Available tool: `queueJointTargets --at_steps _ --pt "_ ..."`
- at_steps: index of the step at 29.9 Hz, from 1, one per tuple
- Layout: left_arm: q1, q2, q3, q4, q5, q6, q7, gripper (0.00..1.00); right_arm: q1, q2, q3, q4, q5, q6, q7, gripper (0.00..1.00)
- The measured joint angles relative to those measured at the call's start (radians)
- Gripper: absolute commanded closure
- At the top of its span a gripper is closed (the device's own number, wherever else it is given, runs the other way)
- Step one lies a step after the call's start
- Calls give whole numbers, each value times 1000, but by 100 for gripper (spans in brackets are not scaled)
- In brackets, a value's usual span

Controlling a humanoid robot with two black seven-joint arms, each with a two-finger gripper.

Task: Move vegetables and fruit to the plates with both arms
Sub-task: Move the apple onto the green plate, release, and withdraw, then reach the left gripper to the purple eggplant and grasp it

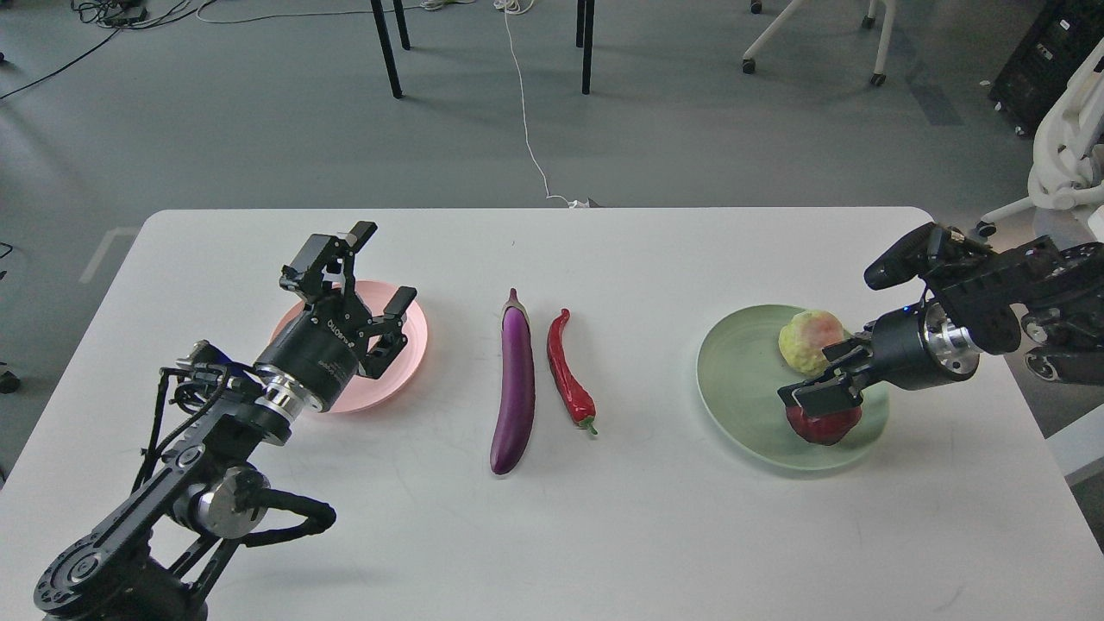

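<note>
My right gripper (pixel 818 398) is open at the dark red fruit (pixel 824 424), which lies on the near right part of the pale green plate (pixel 743 392). The bumpy yellow-green fruit (pixel 809 339) lies on the far part of that plate. The purple eggplant (pixel 515 382) and the red chili pepper (pixel 568 372) lie side by side on the table's middle. My left gripper (pixel 373 269) is open and empty above the pink plate (pixel 405 345), which is partly hidden by it.
The white table (pixel 604 517) ends close behind the plates. Chair legs (pixel 388 47) and a white cable (pixel 526 112) are on the grey floor beyond. A white chair (pixel 1065 147) stands at the right edge.
</note>
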Motion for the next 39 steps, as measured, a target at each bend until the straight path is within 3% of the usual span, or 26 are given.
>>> queueJointTargets --at_steps 6,11,18,23,26,31,39 --pt "-65 93 12 -10 48 -4 -44 1 -47 -177 259 11 174 6 0 3" --pt "-134 153 66 -22 181 -14 -57 1 -326 -299 625 -7 532 9 0 3" --pt "-252 162 265 -25 612 -26 -57 1 -781 -308 1096 -53 1009 21 0 3" --pt "-394 160 450 -6 933 -34 -41 2 -1012 -300 1315 -104 1229 161 0 3" --pt "-493 160 564 28 1005 -53 7 2 -1089 -284 1382 -133 1261 207 0 3" --pt "-663 157 725 117 1021 -122 127 3 -1122 -278 1403 -141 1266 216 0 3" --pt "-845 53 875 349 1019 -210 169 4 -1123 -278 1405 -141 1264 213 0 3"
